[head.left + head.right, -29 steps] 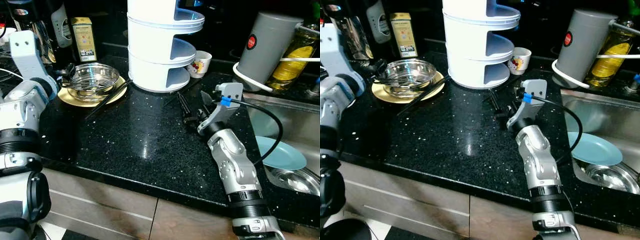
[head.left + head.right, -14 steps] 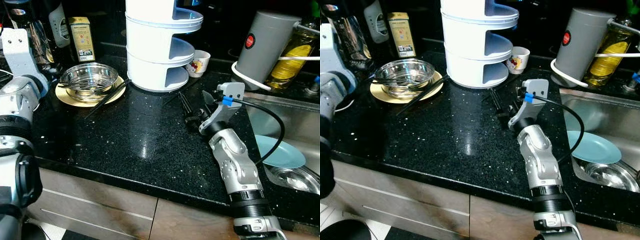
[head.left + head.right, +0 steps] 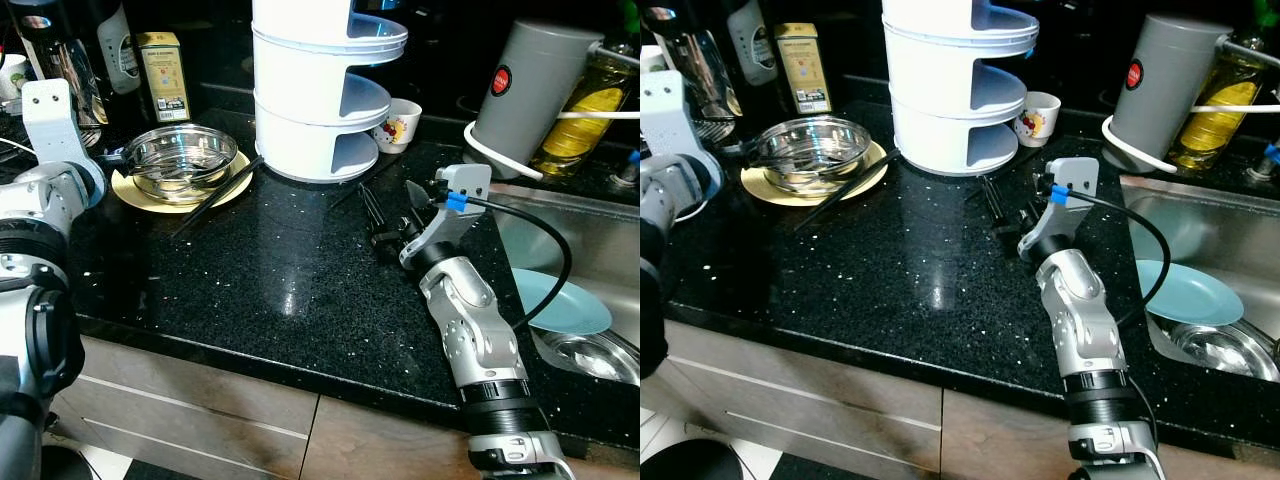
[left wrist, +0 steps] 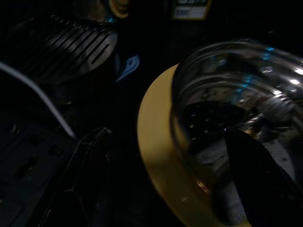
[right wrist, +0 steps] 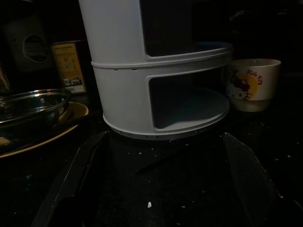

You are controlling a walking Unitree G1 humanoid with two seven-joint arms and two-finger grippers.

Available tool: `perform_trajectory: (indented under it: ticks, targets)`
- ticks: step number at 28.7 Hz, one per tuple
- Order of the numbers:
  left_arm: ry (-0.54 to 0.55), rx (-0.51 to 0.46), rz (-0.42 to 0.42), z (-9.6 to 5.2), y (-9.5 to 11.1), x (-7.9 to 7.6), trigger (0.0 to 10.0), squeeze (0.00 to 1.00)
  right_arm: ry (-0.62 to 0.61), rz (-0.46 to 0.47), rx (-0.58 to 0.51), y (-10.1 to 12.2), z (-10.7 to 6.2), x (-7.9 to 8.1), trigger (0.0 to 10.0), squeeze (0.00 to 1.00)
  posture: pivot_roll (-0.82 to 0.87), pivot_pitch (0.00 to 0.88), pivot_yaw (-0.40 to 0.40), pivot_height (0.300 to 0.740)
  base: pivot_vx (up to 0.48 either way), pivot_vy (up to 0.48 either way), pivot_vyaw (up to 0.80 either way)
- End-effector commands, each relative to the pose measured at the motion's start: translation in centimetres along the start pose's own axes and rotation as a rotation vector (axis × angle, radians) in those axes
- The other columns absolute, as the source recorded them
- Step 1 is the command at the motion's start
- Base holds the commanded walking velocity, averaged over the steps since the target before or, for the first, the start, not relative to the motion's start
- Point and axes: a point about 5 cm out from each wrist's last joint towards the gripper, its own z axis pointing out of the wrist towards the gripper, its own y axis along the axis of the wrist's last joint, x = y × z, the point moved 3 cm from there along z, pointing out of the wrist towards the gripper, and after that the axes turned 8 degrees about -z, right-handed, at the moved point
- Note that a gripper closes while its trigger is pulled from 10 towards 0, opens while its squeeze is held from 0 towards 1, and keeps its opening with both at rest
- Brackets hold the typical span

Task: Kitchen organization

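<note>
Steel bowl (image 4: 236, 118) on yellow plate (image 4: 156, 156), left tool (image 4: 170, 189) spread beside it, right tool (image 5: 165, 189) spread facing white rack (image 5: 156, 71)

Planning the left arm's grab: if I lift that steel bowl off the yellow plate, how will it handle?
The steel bowl looks thin-walled, so probably light. Its polished rim may slip between the left gripper fingers. The utensils lying loose inside would likely slide or rattle if it tilts, and the yellow plate under it could shift.
</note>
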Motion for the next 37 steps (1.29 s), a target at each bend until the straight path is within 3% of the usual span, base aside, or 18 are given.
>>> perform_trajectory:
  ticks: [1, 2, 3, 5, 6, 18, 19, 20, 21, 22, 31, 37]
  targets:
    - [-0.024, 0.045, -0.002, 0.0, 0.0, -0.7, 10.0, 0.00, -0.003, -0.010, 0.000, 0.1, -0.1, -0.3, 10.0, 0.00, 0.06, 0.193, -0.038, 0.740, 0.000, 0.000, 0.00]
    - [-0.024, 0.045, -0.002, 0.0, 0.0, -0.7, 10.0, 0.00, -0.003, -0.010, 0.000, 0.1, -0.1, -0.3, 10.0, 0.00, 0.06, 0.193, -0.038, 0.740, 0.000, 0.000, 0.00]
    - [-0.033, 0.054, -0.005, 0.0, 0.1, -1.0, 4.3, 0.00, -0.004, -0.011, -0.002, 0.1, -0.1, -0.3, 10.0, 0.00, 0.06, 0.191, -0.036, 0.740, 0.000, 0.000, 0.00]
    - [-0.034, 0.056, -0.003, 0.0, 0.2, -1.0, 4.3, 0.00, -0.004, -0.012, -0.002, 0.1, -0.1, -0.3, 10.0, 0.00, 0.06, 0.191, -0.036, 0.740, 0.000, 0.000, 0.00]
    - [-0.035, 0.055, 0.002, 0.0, 0.2, -1.0, 0.0, 0.00, -0.004, -0.012, -0.003, 0.1, -0.1, -0.3, 10.0, 0.00, 0.06, 0.186, -0.034, 0.740, 0.000, 0.000, 0.00]
    - [-0.019, 0.066, -0.025, -0.2, 0.5, -0.6, 0.0, 0.00, 0.006, -0.010, -0.005, 0.2, 0.0, -0.2, 10.0, 0.00, 0.06, 0.183, -0.035, 0.740, 0.000, 0.000, 0.00]
    - [-0.004, 0.029, -0.020, -0.3, 1.2, -0.4, 8.3, 0.00, 0.007, -0.010, -0.004, 0.1, 0.0, -0.3, 10.0, 0.00, 0.06, 0.191, -0.039, 0.740, 0.000, 0.000, 0.00]
    - [0.004, 0.011, -0.018, -0.3, 1.6, -0.3, 8.3, 0.00, 0.007, -0.009, -0.003, 0.1, 0.0, -0.3, 10.0, 0.00, 0.06, 0.191, -0.039, 0.740, 0.000, 0.000, 0.00]
    - [0.005, 0.008, -0.011, -0.3, 1.8, -0.3, 10.0, 0.05, 0.007, -0.009, -0.002, 0.1, 0.0, -0.3, 10.0, 0.00, 0.06, 0.191, -0.039, 0.740, 0.000, 0.000, 0.00]
    - [0.004, 0.010, -0.006, -0.3, 1.8, -0.3, 10.0, 1.00, 0.007, -0.009, -0.002, 0.1, 0.0, -0.3, 10.0, 0.00, 0.06, 0.191, -0.039, 0.740, 0.000, 0.000, 0.00]
    - [0.030, 0.004, -0.053, -0.3, 1.8, -0.3, 10.0, 1.00, 0.019, -0.005, -0.002, 0.2, 0.3, -0.2, 10.0, 0.00, 0.06, 0.207, -0.042, 0.740, 0.000, 0.000, 0.00]
    - [0.036, 0.048, -0.082, -0.1, 0.6, -0.4, 10.0, 1.00, 0.070, 0.015, -0.004, 0.3, 0.2, 0.5, 10.0, 0.00, 0.06, 0.215, -0.038, 0.740, 0.000, 0.000, 0.00]
